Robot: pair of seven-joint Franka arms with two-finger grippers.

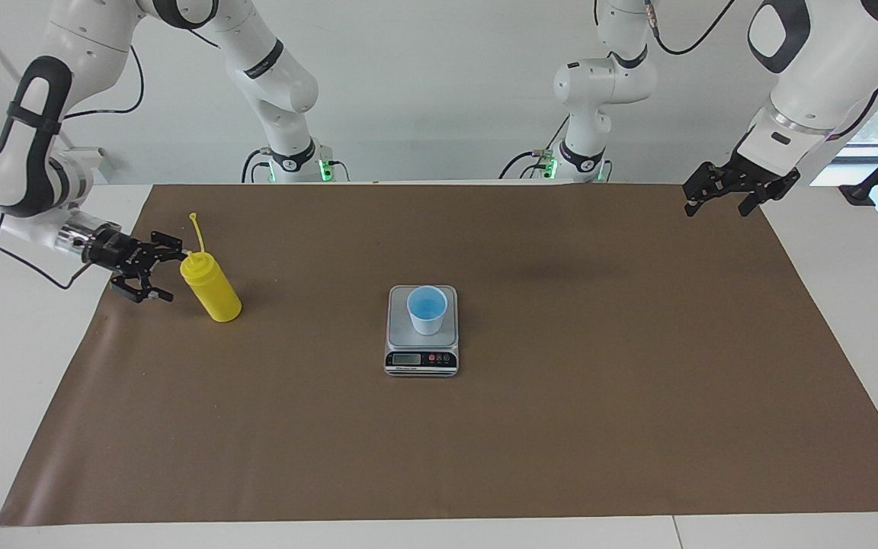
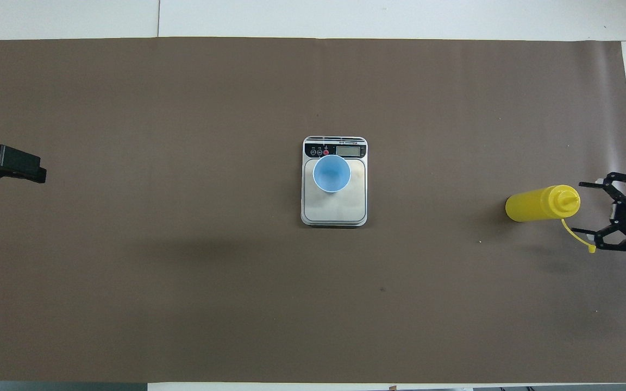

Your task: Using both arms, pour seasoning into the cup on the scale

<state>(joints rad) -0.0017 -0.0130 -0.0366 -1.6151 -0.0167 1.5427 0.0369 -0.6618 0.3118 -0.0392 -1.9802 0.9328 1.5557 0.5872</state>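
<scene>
The yellow seasoning bottle [image 1: 212, 292] stands upright on the brown mat toward the right arm's end of the table, its cap strand [image 1: 197, 231] sticking up; it also shows in the overhead view [image 2: 540, 203]. My right gripper [image 1: 174, 274] is open, low, right beside the bottle's top, with its fingers spread level with the shoulder and not closed on it; it shows in the overhead view too [image 2: 584, 209]. The light-blue cup [image 1: 427, 309] stands empty on the silver scale [image 1: 422, 358] at the mat's middle. My left gripper [image 1: 719, 207] waits open, raised over the mat's edge at the left arm's end.
The brown mat [image 1: 561, 427] covers most of the white table. The scale's display panel [image 2: 336, 149] faces away from the robots. Nothing else lies on the mat.
</scene>
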